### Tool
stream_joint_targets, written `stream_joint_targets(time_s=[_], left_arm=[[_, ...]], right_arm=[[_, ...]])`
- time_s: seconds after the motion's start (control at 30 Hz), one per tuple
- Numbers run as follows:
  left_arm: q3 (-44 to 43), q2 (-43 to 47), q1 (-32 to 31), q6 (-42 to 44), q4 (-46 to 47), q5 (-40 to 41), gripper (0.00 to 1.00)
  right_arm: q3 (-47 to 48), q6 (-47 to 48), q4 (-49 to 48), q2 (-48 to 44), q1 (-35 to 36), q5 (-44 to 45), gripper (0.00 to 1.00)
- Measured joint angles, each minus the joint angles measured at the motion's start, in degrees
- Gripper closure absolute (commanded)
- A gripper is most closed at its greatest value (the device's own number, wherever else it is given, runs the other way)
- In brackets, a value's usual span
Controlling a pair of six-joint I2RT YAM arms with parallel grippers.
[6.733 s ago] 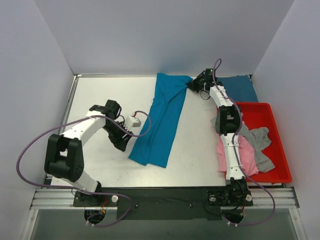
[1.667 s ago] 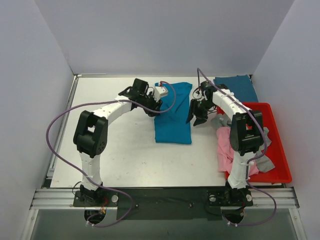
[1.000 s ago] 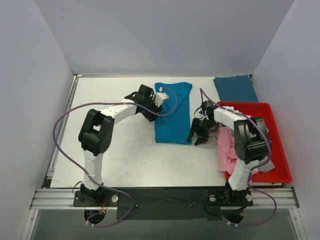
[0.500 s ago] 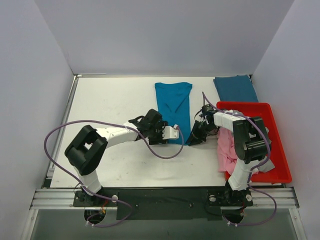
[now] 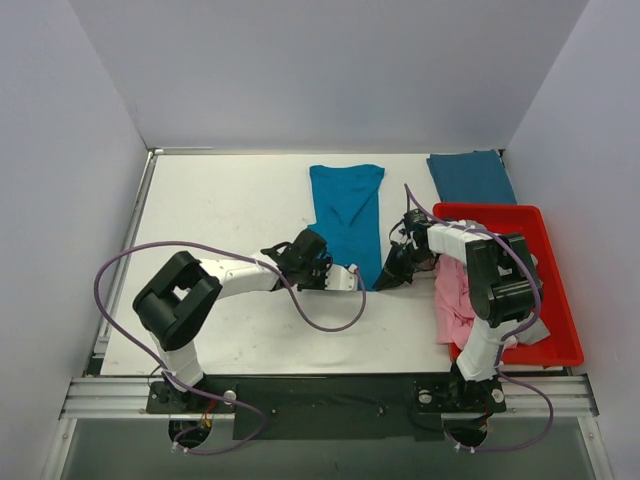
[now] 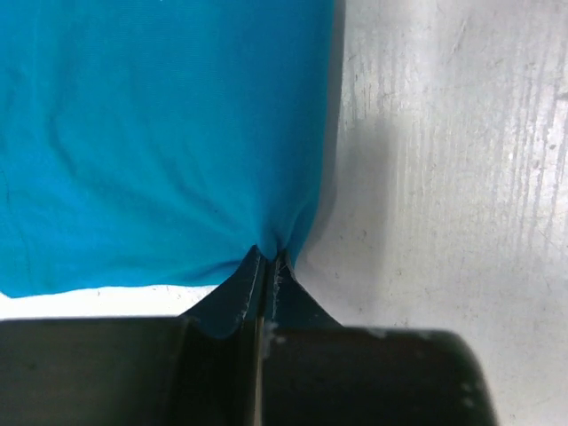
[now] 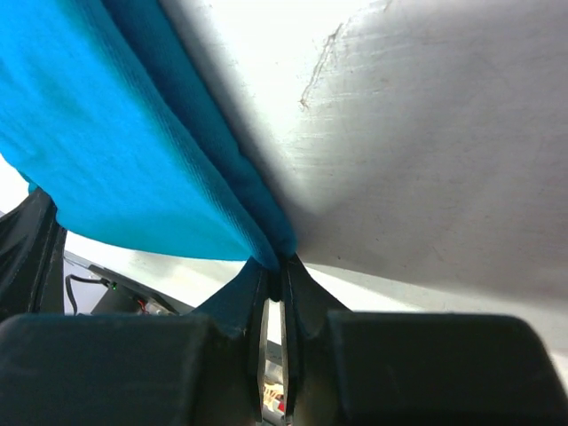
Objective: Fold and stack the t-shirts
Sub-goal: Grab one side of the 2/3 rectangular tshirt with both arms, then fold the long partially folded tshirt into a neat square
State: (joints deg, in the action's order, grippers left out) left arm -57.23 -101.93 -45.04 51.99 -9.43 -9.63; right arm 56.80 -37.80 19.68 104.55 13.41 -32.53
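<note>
**Both claws pinch the near edge of a teal t-shirt**

Top view: A teal t-shirt (image 5: pixel 345 215) lies flat on the table (image 5: pixel 220 210), a long strip running from the middle of the far edge toward the near edge. The left gripper (image 5: pixel 324 277) sits at the strip's near left corner, and the right gripper (image 5: pixel 385 281) at its near right corner. A folded teal t-shirt (image 5: pixel 470 177) lies in the far right corner. A red tray (image 5: pixel 525 222) stands along the right edge, and a pink t-shirt (image 5: pixel 455 300) hangs over the tray's left rim onto the table.

Left wrist view: The left gripper (image 6: pixel 264 263) has its jaws pressed together on a pinch of the teal t-shirt (image 6: pixel 160 133). The cloth puckers at the fingertips. Bare table (image 6: pixel 444 177) shows to the right of the cloth's edge.

Right wrist view: The right gripper (image 7: pixel 277 268) is also clamped on the teal t-shirt (image 7: pixel 98 151), with only a thin slit between the fingers. A doubled edge of the cloth runs up and to the left from the tips, beside the pale table (image 7: pixel 426 151).
</note>
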Motion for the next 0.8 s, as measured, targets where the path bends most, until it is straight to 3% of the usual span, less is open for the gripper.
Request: stream_joint_targets(time_s=[0.13,0.23,0.53,0.8], left_arm=[[-0.17,0.11,-0.22,-0.22,-0.55,0.52,1.0],[-2.19,0.59,0.04,-0.98,-6.08,-0.24,1.0],[-11.41,9.64,1.44,-3.17,-32.72,-8.48,1.0],[-19.5,18.6,3.45,-1.11,-56.87,-18.64,1.0]], right_arm=[[0.11,1.95,1.55,-0.63,0.09,0.5,1.0],[0.28,4.46,5.05,-3.32,0.94,0.7,1.0],[0.98,8.63,19.52,-21.42,10.23,2.29,1.0],[6.45,4.5,29.94,-33.46,22.01,0.24,1.0]])
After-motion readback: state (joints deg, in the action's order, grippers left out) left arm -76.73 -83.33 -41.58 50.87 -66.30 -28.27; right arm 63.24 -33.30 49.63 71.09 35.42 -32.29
